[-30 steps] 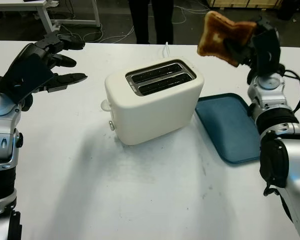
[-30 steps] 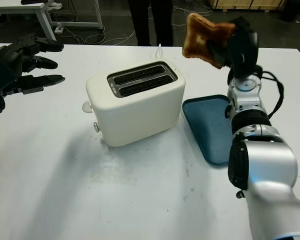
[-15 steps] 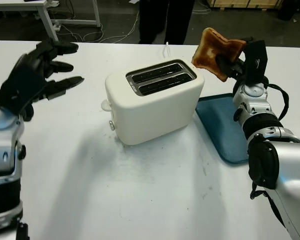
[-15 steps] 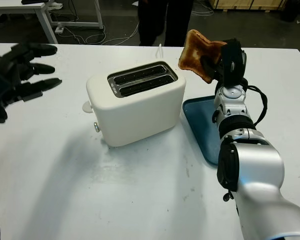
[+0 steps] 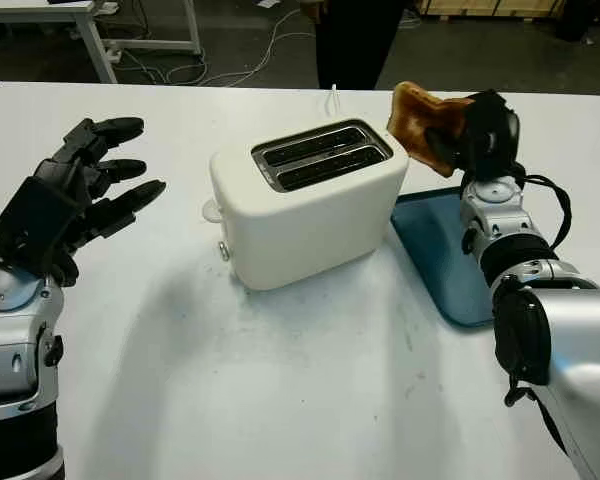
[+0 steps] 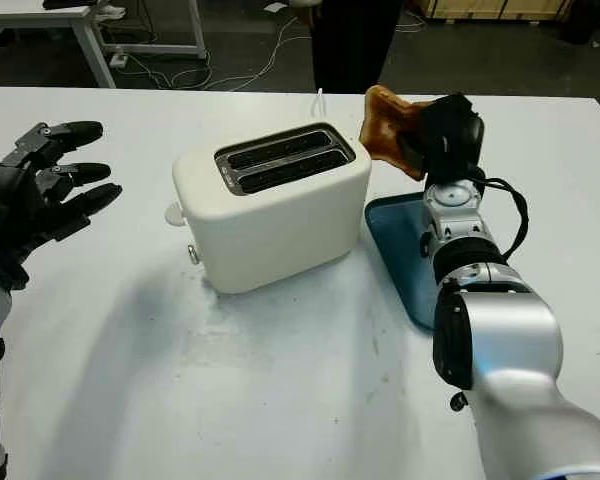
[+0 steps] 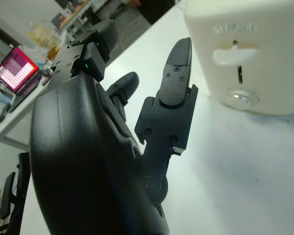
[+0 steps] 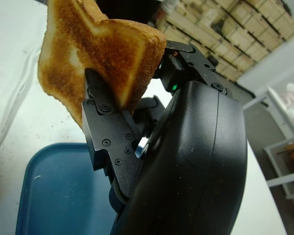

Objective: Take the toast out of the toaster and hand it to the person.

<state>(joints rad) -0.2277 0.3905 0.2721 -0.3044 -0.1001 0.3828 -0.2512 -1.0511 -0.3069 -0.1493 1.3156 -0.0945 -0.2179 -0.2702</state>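
A slice of browned toast [image 5: 421,112] was out of the toaster and held in the air, pinched between the fingers [image 8: 108,142] of the robot's right hand [image 5: 477,135], which was raised above the far end of a blue tray [image 5: 450,256]. The toast stuck out from the hand toward the toaster [image 5: 308,200], tilted, with its upper edge near the dark-clothed legs of a person [image 5: 355,40] standing just beyond the far edge of the white table [image 5: 280,380]. The cream toaster sat just to the left of the right hand, both slots showing dark. Well away on the toaster's other side, the left hand [image 5: 65,205] hovered above the table, unclenched and holding nothing, its fingers [image 7: 174,98] pointing toward the toaster's lever end.
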